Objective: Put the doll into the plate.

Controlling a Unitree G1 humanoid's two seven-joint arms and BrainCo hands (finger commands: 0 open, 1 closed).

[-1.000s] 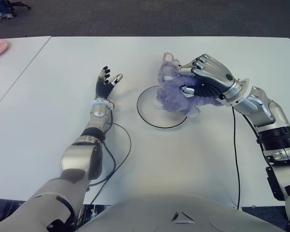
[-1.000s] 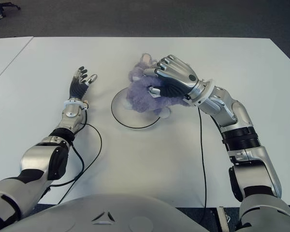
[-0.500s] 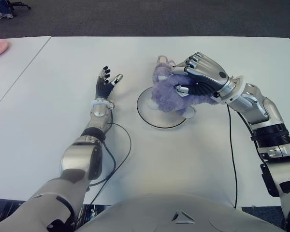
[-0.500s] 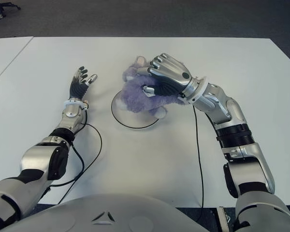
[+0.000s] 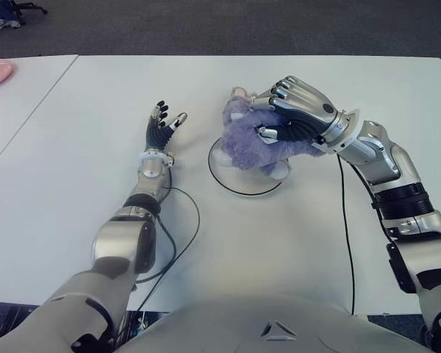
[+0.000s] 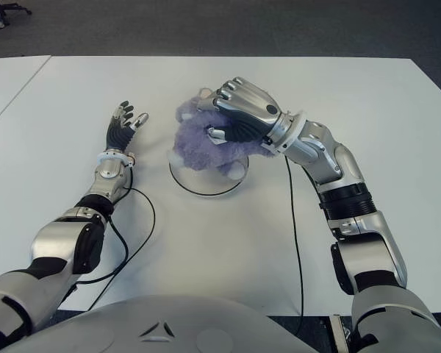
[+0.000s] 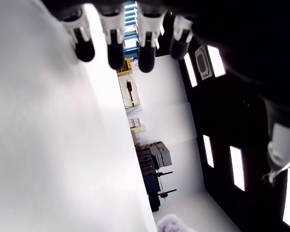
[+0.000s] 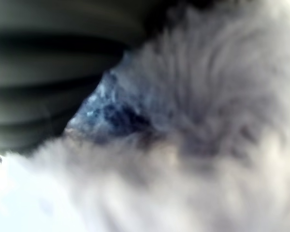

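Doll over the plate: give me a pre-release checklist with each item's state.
1. Right hand grips the doll: ok.
2. Doll is above the plate: ok.
3. Doll's weight is resting on the plate: cannot tell.
4. Doll is fully inside the rim: not ok, a foot shows beyond the right side.
5. Left hand, fingers spread, is clear of the plate on its left: ok.

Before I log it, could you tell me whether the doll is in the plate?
Over it, still gripped: the right hand holds the doll above the plate.
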